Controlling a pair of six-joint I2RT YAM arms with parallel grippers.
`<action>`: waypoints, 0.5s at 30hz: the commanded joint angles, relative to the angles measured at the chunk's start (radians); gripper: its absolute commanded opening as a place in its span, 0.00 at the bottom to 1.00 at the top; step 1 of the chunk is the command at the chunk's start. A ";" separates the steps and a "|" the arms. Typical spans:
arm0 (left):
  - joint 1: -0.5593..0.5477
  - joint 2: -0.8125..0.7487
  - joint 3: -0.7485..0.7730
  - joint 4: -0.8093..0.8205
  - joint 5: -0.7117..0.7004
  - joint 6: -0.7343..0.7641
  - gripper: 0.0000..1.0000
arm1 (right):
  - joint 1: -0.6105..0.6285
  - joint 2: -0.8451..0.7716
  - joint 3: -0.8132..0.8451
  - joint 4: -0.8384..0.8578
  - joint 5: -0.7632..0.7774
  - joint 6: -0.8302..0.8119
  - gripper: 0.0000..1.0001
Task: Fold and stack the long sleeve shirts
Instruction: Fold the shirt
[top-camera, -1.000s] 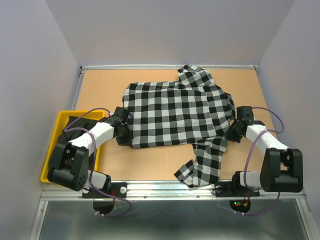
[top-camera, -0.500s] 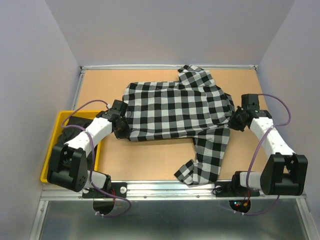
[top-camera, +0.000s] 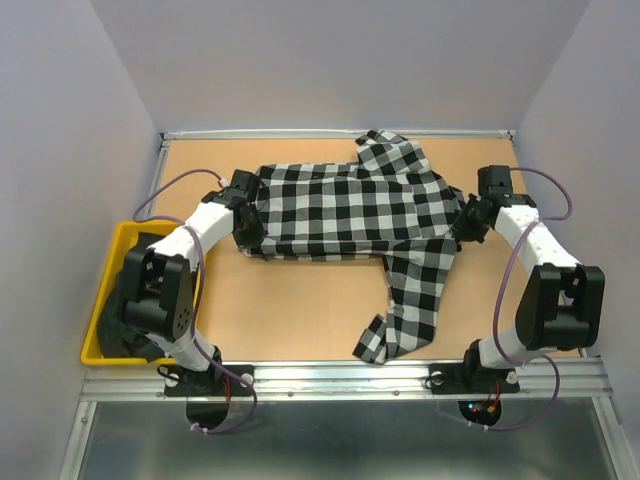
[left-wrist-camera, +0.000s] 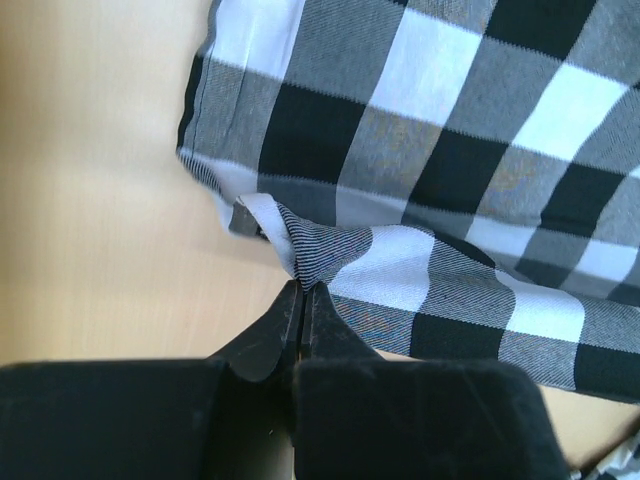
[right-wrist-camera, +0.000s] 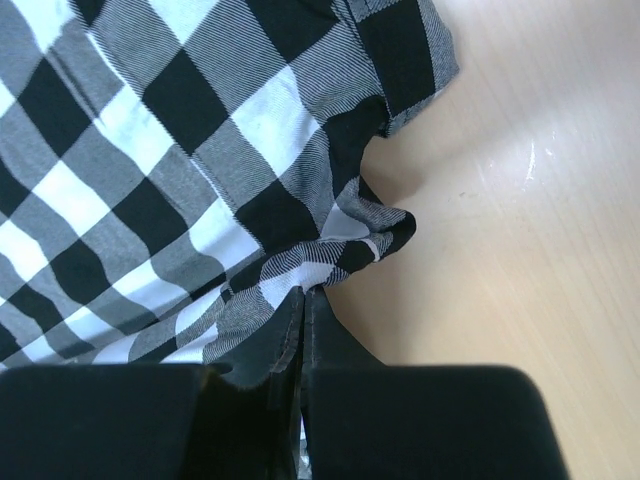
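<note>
Both arms are reaching out over the table (top-camera: 300, 310), elbows bowed outward, wrists turned in toward each other. Stretched between them is the checked shirt (top-camera: 350, 205), its far part lying on the board, its near edge held up off it.

The left gripper (top-camera: 248, 232) sits at the shirt's left edge. In the left wrist view its fingers are pressed together on a small pucker of hem (left-wrist-camera: 300, 255), with the check cloth fanning out ahead and to the right of the tips and bare wood off to their left. The right gripper (top-camera: 462, 228) mirrors it on the opposite edge. In its own wrist view (right-wrist-camera: 303, 292) the jaws are closed tight on a bunched fold, cloth spreading ahead and left, bare tabletop to the right.

There's room to spare! Open wood lies behind both grippers, toward the bases, broken only by one sleeve (top-camera: 410, 300) that trails back from near the right gripper toward the near rail. Outboard of each gripper a strip of wood runs to the side walls. Ahead of them, another part of the shirt (top-camera: 385, 150) reaches almost to the back rail.

Behind and outboard of the left gripper sits a yellow bin (top-camera: 118, 240) with the black shirt (top-camera: 148, 243) inside, mostly hidden by the left arm's shoulder. Only a dark patch shows.
</note>
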 joint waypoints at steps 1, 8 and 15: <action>0.011 0.090 0.091 0.014 -0.055 0.038 0.03 | -0.007 0.032 0.072 0.042 0.024 -0.020 0.01; 0.011 0.221 0.244 0.021 -0.064 0.047 0.05 | -0.007 0.093 0.081 0.079 0.050 -0.006 0.01; 0.011 0.278 0.304 0.016 -0.058 0.059 0.16 | -0.007 0.142 0.072 0.100 0.069 0.000 0.04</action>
